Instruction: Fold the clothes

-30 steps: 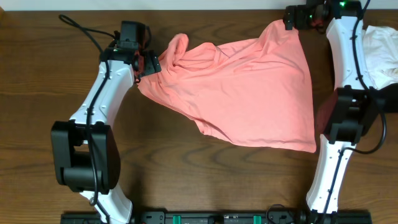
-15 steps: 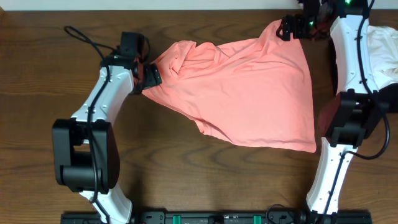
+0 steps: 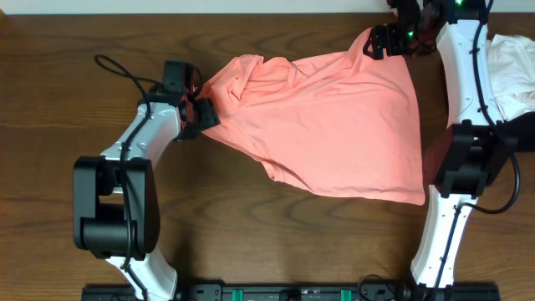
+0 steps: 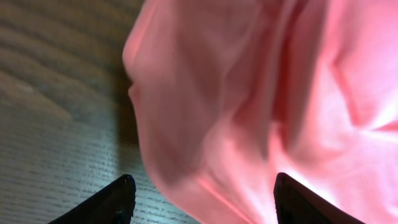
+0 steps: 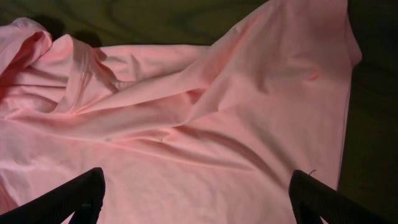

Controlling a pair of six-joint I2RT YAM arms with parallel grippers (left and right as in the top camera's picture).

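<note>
One pink shirt (image 3: 334,125), one white garment (image 3: 512,63) beside it; left gripper (image 3: 203,114) and right gripper (image 3: 376,42) at shirt's edges, both spread wide, empty.

White cloth (image 3: 512,58) at right edge of worktop (image 3: 251,242): cropped by frame, partly behind right arm (image 3: 468,75); pink garment (image 4: 249,93) blurred in left wrist view.

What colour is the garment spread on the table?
The shirt is plain salmon pink, clearest in the overhead view.

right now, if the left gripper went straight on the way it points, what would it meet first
The shirt: its bunched edge lies directly ahead of the left gripper, in line with the open jaws. Depth is unclear, but nothing else shows in between.
</note>
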